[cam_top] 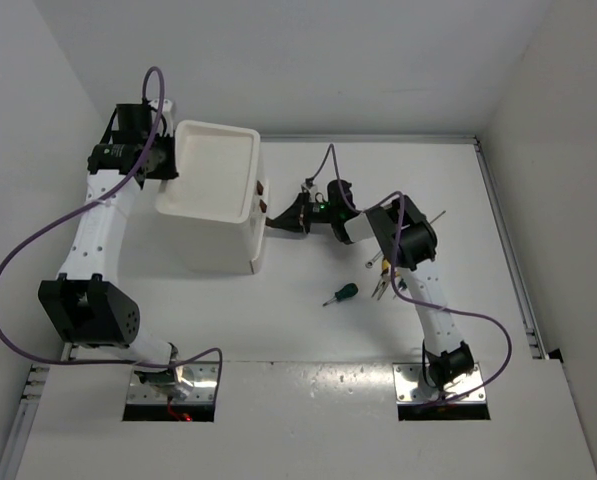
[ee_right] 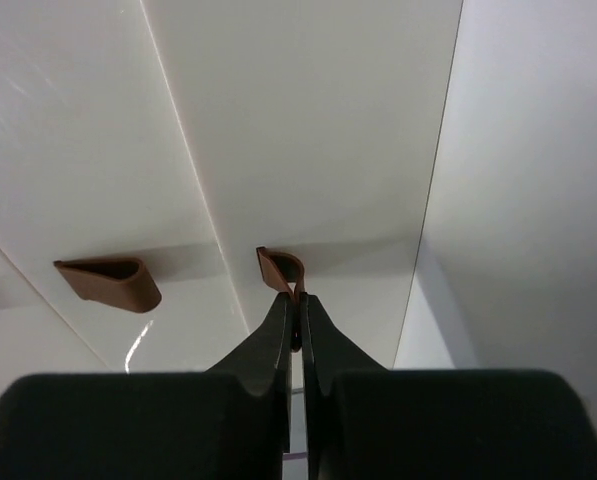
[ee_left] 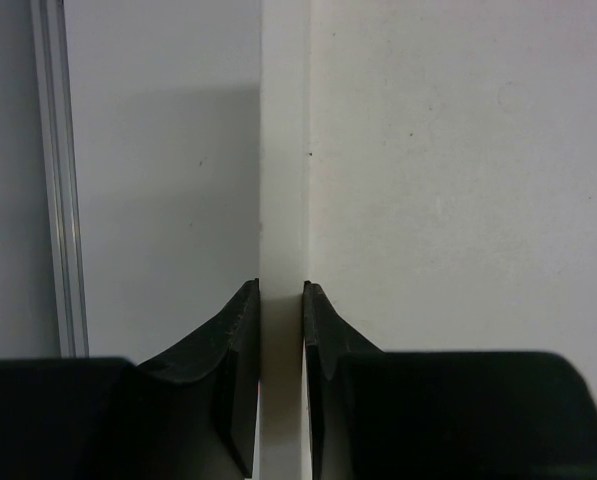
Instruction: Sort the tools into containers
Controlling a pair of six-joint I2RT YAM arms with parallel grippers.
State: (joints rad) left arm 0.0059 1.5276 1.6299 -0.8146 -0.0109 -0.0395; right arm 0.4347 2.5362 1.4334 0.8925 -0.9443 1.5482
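Step in hand: opening a drawer. Your right gripper (ee_right: pixel 298 302) is pinched on a drawer handle (ee_right: pixel 281 268) on the box unit (cam_top: pixel 213 250), at its 3 o'clock face. The left gripper (ee_left: pixel 281 292) clamps the unit's rim at 9 o'clock. The green-handled screwdriver (cam_top: pixel 342 294) lies loose at 4 o'clock. Next, likely: pull straight toward 3 o'clock, keeping the box braced.

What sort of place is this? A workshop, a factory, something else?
Probably a robotics lab test bench rather than a working shop: two white robot arms bolted to a white table, plain white walls boxing it in, and only a white plastic drawer box and a few small hand tools.
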